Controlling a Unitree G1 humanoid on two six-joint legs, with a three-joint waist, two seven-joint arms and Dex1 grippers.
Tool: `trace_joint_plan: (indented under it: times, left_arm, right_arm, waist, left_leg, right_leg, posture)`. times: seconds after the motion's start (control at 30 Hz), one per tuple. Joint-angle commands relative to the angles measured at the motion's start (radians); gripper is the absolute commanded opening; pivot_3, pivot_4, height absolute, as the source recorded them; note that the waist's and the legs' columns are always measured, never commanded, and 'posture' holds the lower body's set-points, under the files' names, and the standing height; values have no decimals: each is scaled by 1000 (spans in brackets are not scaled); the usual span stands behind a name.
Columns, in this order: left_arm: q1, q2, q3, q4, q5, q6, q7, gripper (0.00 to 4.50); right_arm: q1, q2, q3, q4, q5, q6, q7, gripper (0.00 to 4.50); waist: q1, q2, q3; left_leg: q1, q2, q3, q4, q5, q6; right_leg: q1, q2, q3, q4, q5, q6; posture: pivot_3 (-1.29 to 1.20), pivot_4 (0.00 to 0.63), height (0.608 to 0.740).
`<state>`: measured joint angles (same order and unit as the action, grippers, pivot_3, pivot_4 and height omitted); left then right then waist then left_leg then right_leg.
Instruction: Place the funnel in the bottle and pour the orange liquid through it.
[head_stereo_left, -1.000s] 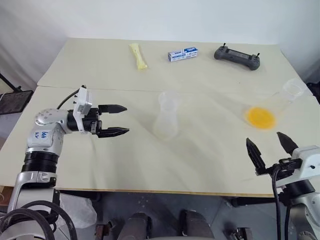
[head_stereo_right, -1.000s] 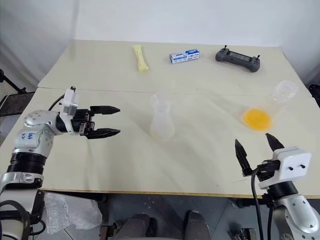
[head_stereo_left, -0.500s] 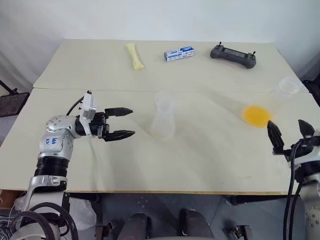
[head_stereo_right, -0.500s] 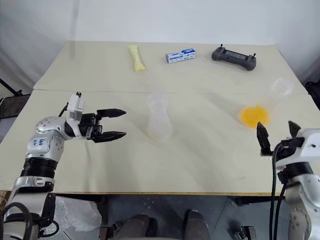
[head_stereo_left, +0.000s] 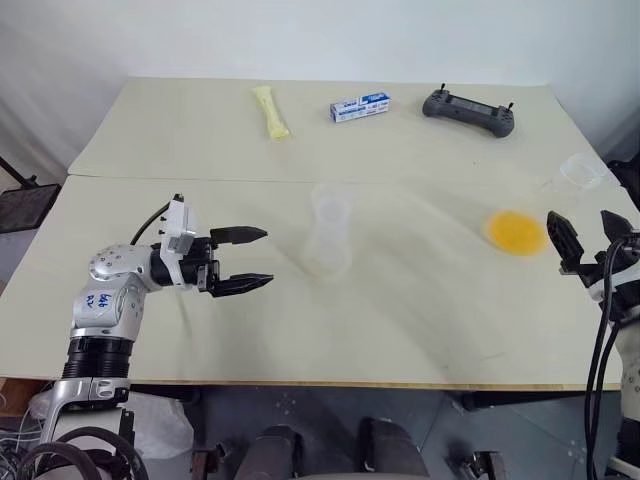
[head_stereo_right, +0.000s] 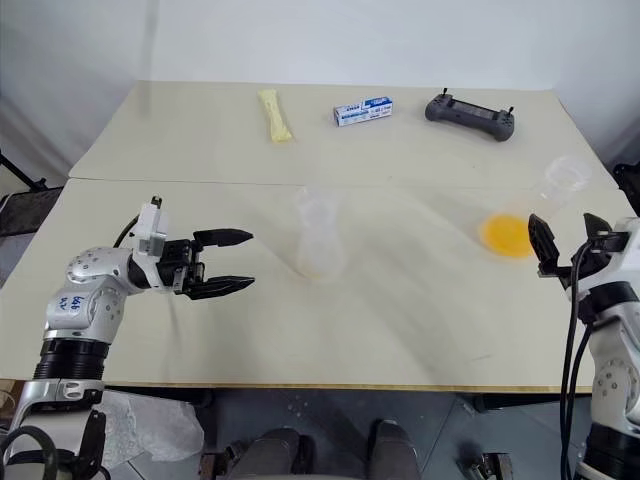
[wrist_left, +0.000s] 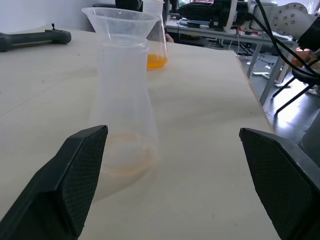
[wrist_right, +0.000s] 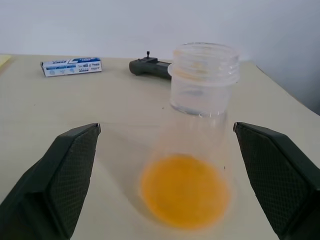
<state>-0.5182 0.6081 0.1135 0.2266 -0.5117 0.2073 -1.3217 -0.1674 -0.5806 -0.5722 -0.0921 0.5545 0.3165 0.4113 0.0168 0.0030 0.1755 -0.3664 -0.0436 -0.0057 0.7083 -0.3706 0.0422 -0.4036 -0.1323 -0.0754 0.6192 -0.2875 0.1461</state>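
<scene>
Orange liquid (wrist_right: 184, 191) sat pooled in its clear flask (wrist_right: 202, 80) at the right of the frame, and the right gripper (head_stereo_right: 566, 240) had swung up to it from the table's (head_stereo_left: 400, 330) near edge, jaws wide. Mid-frame, the funnel (wrist_left: 120, 21) already sat in the bottle (wrist_left: 123, 115); the left gripper (head_stereo_left: 245, 260) waited beside, jaws open. A grasp looked next.
</scene>
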Motion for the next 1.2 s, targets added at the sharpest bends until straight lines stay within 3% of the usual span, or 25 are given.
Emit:
trace_joint_plan:
  times: [0.03,0.8,1.2]
  left_arm:
    - [7,1,21,-57,-27,10,16,4477]
    - [34,6,33,-112,-37,33,53,4477]
    - [64,19,50,-148,-47,48,55,4477]
  right_arm:
    - [-56,-27,16,50,-30,-55,25,4500]
    - [-238,-27,73,292,-152,-193,36,4500]
    - [-416,-61,107,583,-216,-315,56,4500]
  waist:
    - [-3,0,0]
    - [-21,1,0]
    - [-21,4,2]
  left_leg:
    - [0,0,0,0,0,0]
    - [-3,1,1,-1,0,0]
    - [-3,1,2,-1,0,0]
  right_leg:
    - [0,0,0,0,0,0]
    - [-4,0,0,0,0,0]
    - [-4,0,0,0,0,0]
  posture:
    - [0,150,740]
    - [0,150,740]
    - [0,150,740]
